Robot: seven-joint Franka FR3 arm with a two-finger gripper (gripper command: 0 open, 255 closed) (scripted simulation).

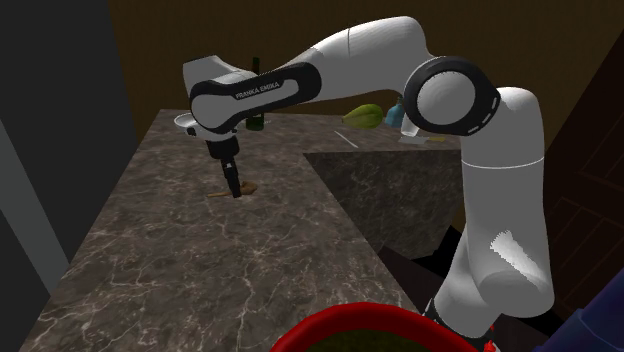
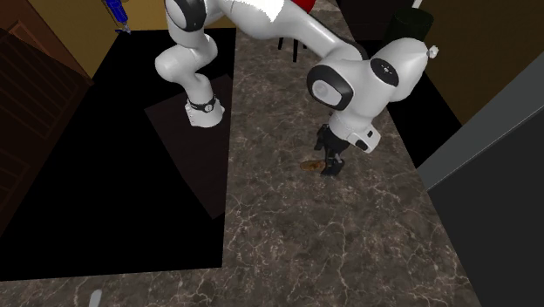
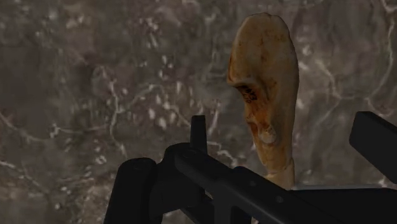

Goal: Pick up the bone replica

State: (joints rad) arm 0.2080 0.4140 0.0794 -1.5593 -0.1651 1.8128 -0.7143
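Observation:
The bone replica (image 3: 266, 76) is a long tan-orange piece lying flat on the dark marbled countertop (image 3: 95, 95). My gripper (image 3: 286, 133) is open and straddles the bone's near end. One finger (image 3: 198, 130) stands on one side and the other (image 3: 375, 137) on the opposite side, with a gap to the bone on both. In the shoulder view the gripper (image 1: 232, 190) points straight down at the counter, with the bone (image 1: 247, 187) showing as small brown bits beside its tips. The second exterior view shows the gripper (image 2: 331, 167) low over the bone (image 2: 309, 163).
At the counter's far end stand a dark bottle (image 1: 256, 95), a white bowl (image 1: 184, 122) and a green rounded object (image 1: 365, 115). A lower dark surface (image 1: 400, 190) cuts into the counter toward the stand. A red rim (image 1: 360, 322) shows at the shoulder view's bottom edge.

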